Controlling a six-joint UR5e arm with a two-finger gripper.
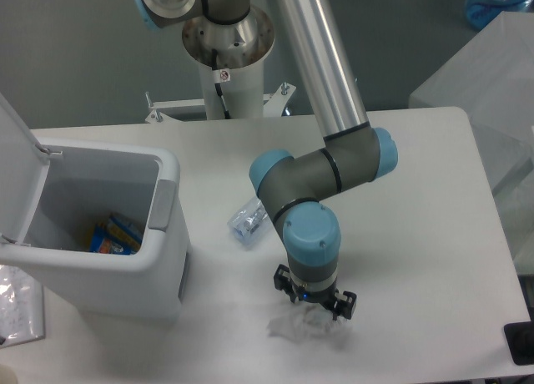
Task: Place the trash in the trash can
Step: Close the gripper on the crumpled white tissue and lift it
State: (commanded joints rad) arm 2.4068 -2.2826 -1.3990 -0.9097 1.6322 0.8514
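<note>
My gripper (314, 310) hangs straight down over the crumpled white wrapper (294, 328) near the table's front edge, and hides only its back part. Its fingers are wide open. The clear tube-like package (249, 219) lies behind the arm's wrist, with only its left end showing. The white trash can (163, 234) stands at the left with its lid open, and blue and orange items lie inside.
The arm's base column (227, 58) stands at the table's back edge. A clear bag (17, 305) lies at the far left front, beside the can. A dark object (521, 342) sits at the right front corner.
</note>
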